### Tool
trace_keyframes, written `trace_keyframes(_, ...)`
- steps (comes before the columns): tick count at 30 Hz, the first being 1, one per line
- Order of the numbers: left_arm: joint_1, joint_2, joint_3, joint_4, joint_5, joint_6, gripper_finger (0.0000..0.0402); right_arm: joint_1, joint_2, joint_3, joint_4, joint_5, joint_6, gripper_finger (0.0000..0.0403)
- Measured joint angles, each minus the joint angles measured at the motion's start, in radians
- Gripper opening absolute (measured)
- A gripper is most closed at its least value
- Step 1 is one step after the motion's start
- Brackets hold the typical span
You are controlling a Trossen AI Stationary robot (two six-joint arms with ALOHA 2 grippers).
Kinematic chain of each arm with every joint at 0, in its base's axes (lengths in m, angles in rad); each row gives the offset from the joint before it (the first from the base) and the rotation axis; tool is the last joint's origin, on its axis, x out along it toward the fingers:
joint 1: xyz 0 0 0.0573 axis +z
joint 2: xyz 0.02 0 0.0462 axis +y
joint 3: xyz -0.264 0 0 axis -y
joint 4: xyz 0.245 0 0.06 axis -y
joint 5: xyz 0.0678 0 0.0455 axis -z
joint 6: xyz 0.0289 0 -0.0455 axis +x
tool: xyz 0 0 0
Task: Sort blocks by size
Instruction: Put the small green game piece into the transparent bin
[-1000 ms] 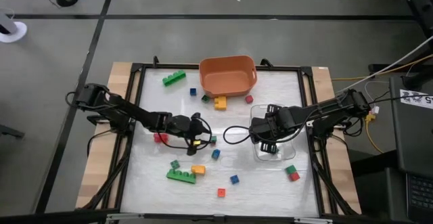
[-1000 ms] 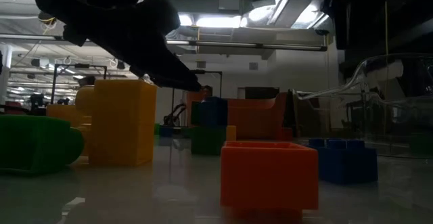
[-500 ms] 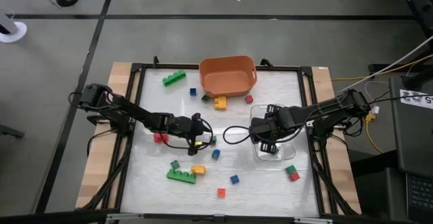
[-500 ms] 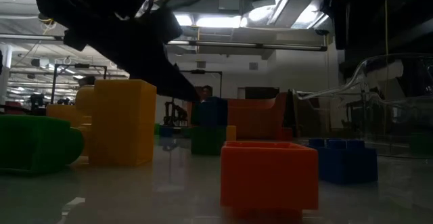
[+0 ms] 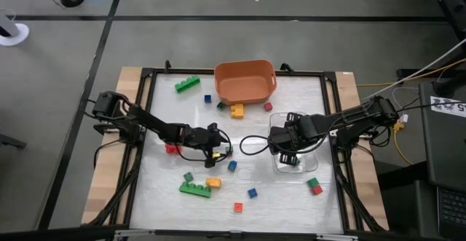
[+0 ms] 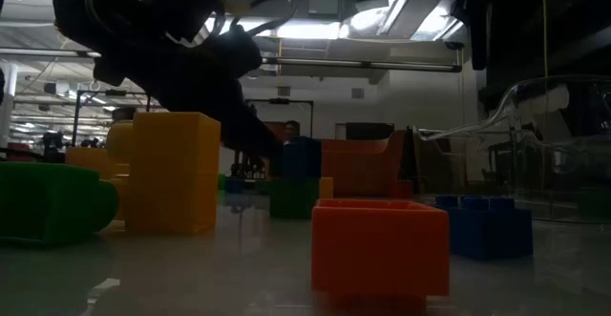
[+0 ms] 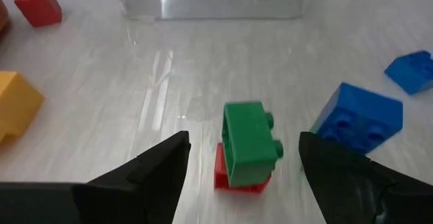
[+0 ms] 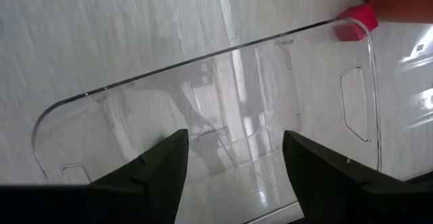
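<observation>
since a second earlier, the left arm had drawn its elbow in toward the orange bin while the left gripper (image 5: pixel 220 152) pushed on and dipped lower over the white table (image 5: pixel 291 197); its fingers had spread wider and stood released, holding nothing. between its two dark fingers (image 7: pixel 157 172) in the left wrist view sat a small green brick (image 7: pixel 249 141) stacked on a red cube (image 7: pixel 238 175), with a blue brick (image 7: pixel 355 118) just beside them.

taking the orange bin (image 5: pixel 245 81) as the landmark and going left to right: a long green studded brick (image 5: pixel 187 84) lay beside its left wall, a yellow brick (image 5: pixel 237 111) just below its front rim, and a red cube (image 5: pixel 268 106) near its front right corner. well below the bin, toward the table's front edge, lay another long green brick (image 5: pixel 195 189) touching an orange cube (image 5: pixel 212 183).

right gripper (image 5: pixel 280 148) sat below and right of the bin at the clear plastic tray (image 8: pixel 203 116), its fingers parted over the tray's floor, gripping nothing that could be seen.
</observation>
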Motion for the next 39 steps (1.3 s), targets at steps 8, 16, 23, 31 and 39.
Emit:
trace_keyframes(8,0.01,0.034,0.0,0.027,0.0,-0.008,0.0267,0.0,0.0,0.0,0.003,0.0,0.0,0.0239)
trace_keyframes(16,0.014,0.035,0.0,0.024,0.003,0.011,0.0208,0.0,0.0,0.0,0.003,0.0,0.0,0.0239)
trace_keyframes(23,0.015,0.035,0.0,0.026,0.003,0.011,0.0102,0.0,0.0,0.0,-0.006,0.0,0.0,0.0239)
trace_keyframes(31,0.015,0.033,0.0,0.099,0.003,0.009,0.0078,0.001,0.0,0.0,-0.064,-0.001,0.0,0.0239)
trace_keyframes(39,0.015,0.031,0.108,0.146,0.003,0.089,0.0088,0.084,-0.052,0.0,-0.112,0.004,0.028,0.0239)
